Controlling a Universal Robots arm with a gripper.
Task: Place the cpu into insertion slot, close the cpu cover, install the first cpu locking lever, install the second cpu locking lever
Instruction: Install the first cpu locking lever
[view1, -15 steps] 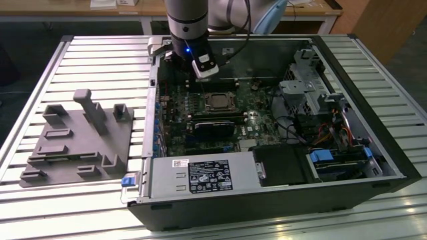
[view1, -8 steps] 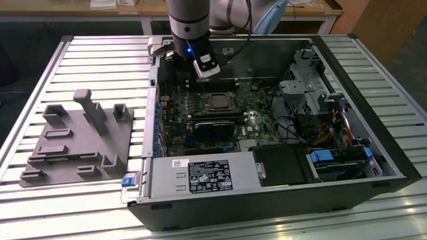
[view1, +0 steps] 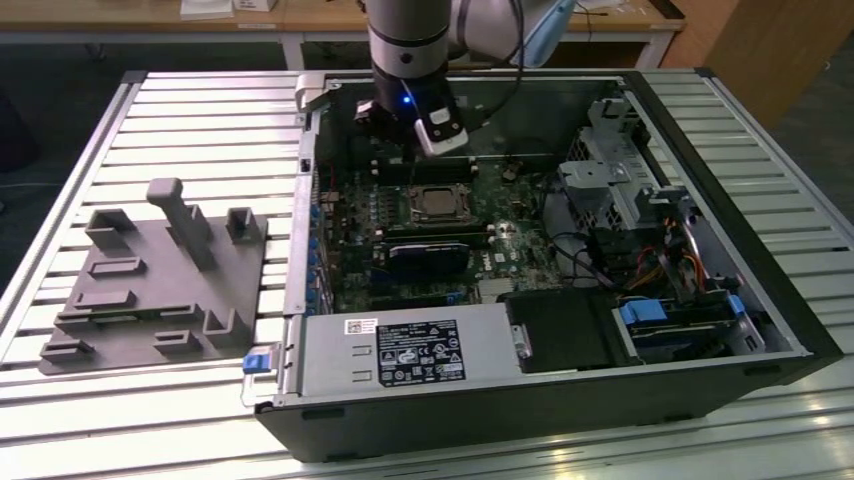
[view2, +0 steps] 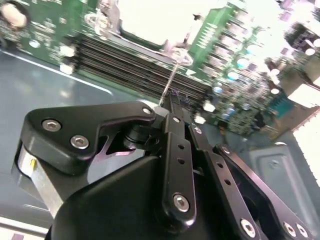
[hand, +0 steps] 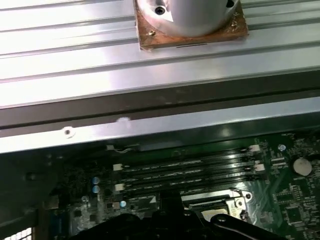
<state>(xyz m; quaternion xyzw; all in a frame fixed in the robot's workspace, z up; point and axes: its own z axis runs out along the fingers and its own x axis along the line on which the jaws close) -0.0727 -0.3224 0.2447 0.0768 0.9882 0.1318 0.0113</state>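
The computer case (view1: 747, 300) lies open on its side, and on the green board inside it the cpu (view1: 434, 205) sits in the insertion slot (view1: 408, 205), near the middle of the board. The silvery cpu cover (view1: 437, 190) frames it and looks to be lying flat, though that is hard to confirm from this angle. Nearer the camera in the case are a boxy power supply (view1: 400, 350) with a white label and a drive bay (view1: 667, 320) with blue tabs.

The arm (view1: 407, 50) comes down over the far end of the case. In the second wrist view the tool (view2: 169, 107) hangs just short of the slot, and a thin wire lever (view2: 175, 70) runs from the frame right to its tip — the tool is clenched shut on nothing.

The case rests on a slatted metal surface (view1: 200, 130). To the exterior view's left sits a grey fixture plate (view1: 147, 290); wooden desks (view1: 134, 15) stand behind.

The first wrist view adds the long black memory slots (hand: 185, 170) beside the socket — and, beyond the case wall, a round silvery mount (hand: 190, 20) on a brown plate.
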